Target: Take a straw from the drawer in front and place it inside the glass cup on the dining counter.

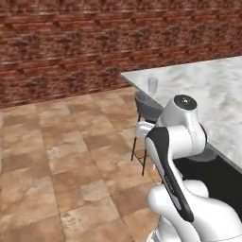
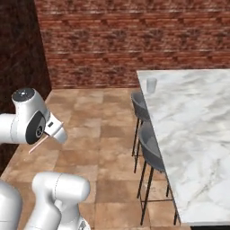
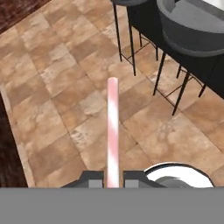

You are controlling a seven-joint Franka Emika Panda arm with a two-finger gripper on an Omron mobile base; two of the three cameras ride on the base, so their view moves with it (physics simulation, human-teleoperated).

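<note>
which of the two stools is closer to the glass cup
The far stool, nearest the brick wall; the glass cup stands just beyond it on the dining counter. The near stool sits farther from it.

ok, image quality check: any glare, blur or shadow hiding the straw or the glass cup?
Hand view: straw sharp, evenly lit, pinkish-white, clamped in the shut end effector, no glare. Right base view: straw thin and soft-edged against the floor tiles; glass cup faint and low-contrast on the pale dining counter. Left base view: cup small, slightly blurred. Flat rendered lighting, no strong shadows.
</note>
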